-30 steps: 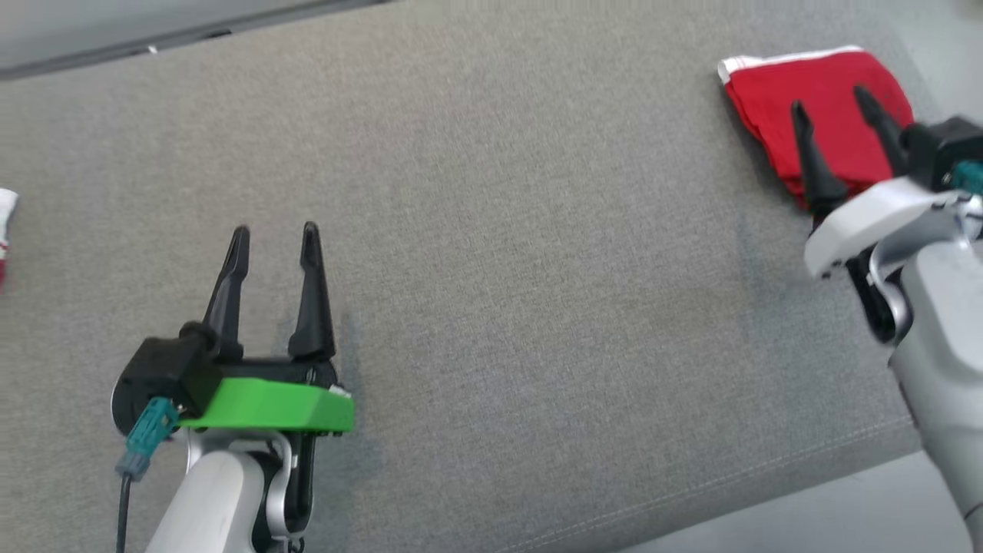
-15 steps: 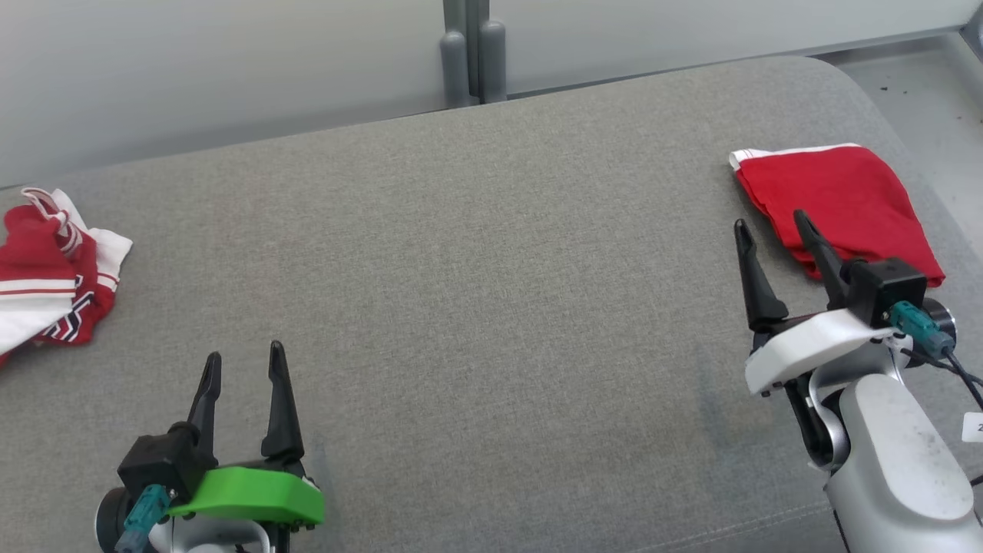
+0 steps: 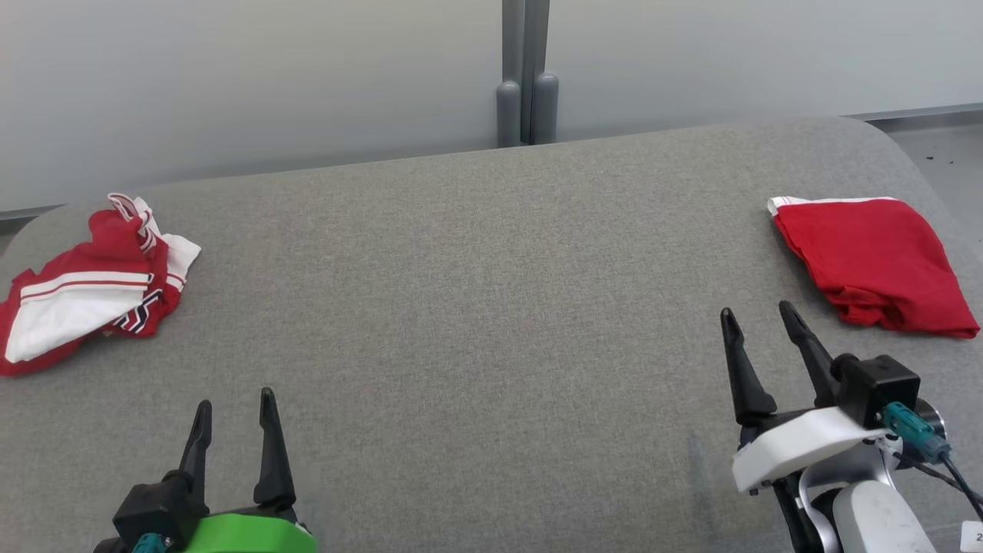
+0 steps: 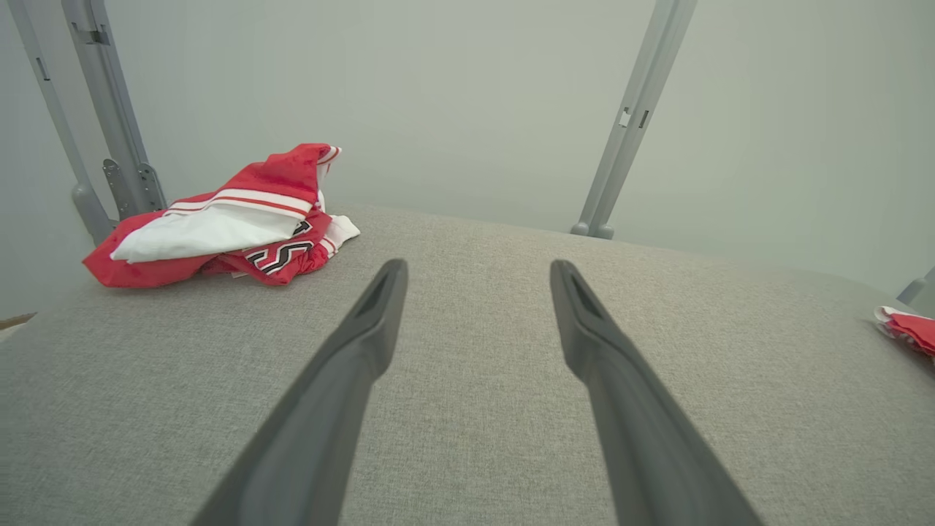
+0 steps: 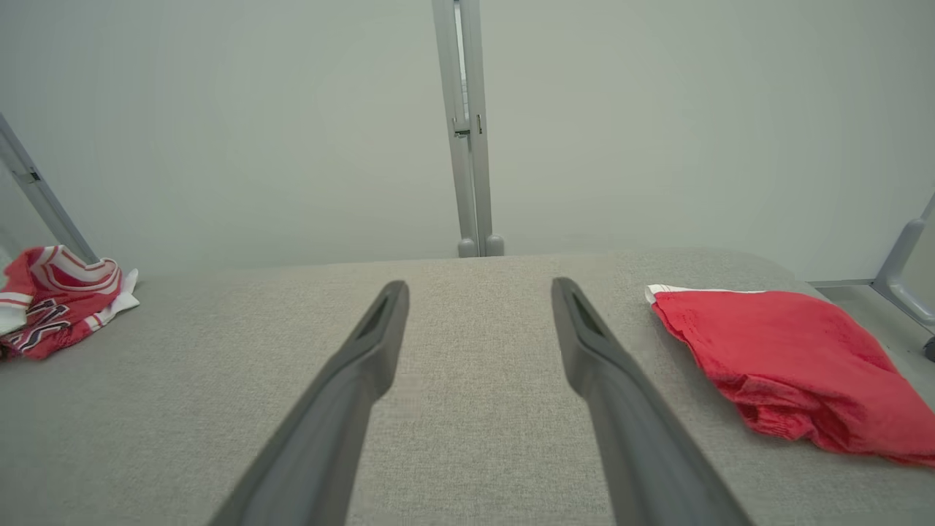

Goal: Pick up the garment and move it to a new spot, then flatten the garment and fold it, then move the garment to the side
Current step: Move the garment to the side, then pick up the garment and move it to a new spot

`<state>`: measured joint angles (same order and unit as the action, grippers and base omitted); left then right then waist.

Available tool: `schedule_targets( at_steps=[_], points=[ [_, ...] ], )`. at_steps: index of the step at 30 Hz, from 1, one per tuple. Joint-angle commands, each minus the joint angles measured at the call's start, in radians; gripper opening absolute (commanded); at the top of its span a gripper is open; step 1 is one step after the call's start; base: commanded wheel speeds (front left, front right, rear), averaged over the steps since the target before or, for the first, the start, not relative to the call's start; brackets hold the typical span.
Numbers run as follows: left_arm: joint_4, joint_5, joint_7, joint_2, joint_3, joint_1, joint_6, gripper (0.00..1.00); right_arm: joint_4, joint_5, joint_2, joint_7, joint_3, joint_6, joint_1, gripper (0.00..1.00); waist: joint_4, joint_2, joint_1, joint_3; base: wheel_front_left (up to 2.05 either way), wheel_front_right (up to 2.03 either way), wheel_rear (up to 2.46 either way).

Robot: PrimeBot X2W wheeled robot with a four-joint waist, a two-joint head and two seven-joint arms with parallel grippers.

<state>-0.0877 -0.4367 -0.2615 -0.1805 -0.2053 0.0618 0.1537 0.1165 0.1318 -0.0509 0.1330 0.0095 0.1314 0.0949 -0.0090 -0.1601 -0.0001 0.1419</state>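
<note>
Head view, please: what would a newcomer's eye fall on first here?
The folded red garment lies at the right end of the grey cushion, the crumpled red-and-white garment at its left end. Nearer, the left gripper and right gripper show fingers apart, empty.

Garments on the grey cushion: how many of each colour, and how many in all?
plain red garment, folded: 1
red-and-white garment, crumpled: 1
Total: 2
</note>
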Motion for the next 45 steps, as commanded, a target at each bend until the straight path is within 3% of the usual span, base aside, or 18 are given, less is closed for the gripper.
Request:
schedule_targets(
  at_steps=[1,11,32,37,45],
  points=[
    [0.003,0.008,-0.005,0.000,0.005,0.022,-0.004,1.00,-0.015,0.023,-0.001,-0.004,0.007,-0.001,-0.026,1.00,0.006,0.0002,0.0001,-0.008,0.00,0.00,0.00],
    [-0.002,0.029,-0.004,0.017,0.020,0.048,-0.012,1.00,-0.081,0.063,-0.001,-0.023,0.033,-0.001,-0.099,1.00,0.010,0.0002,0.0001,-0.012,0.00,0.00,0.00],
    [-0.010,0.034,-0.004,0.026,0.028,0.017,-0.031,1.00,-0.090,0.089,-0.001,-0.017,0.054,-0.001,-0.098,1.00,0.036,0.0002,0.0001,-0.001,0.00,0.00,0.00],
    [-0.011,0.039,-0.004,0.022,0.030,0.008,-0.028,1.00,-0.098,0.090,-0.001,-0.018,0.073,-0.001,-0.085,1.00,0.074,0.0002,0.0001,0.004,0.00,0.00,0.00],
    [0.004,0.038,-0.003,0.019,0.026,-0.009,-0.029,1.00,-0.107,0.092,-0.001,-0.006,0.070,-0.001,-0.086,1.00,0.257,0.0002,0.0001,0.014,0.00,0.00,0.00]
  ],
)
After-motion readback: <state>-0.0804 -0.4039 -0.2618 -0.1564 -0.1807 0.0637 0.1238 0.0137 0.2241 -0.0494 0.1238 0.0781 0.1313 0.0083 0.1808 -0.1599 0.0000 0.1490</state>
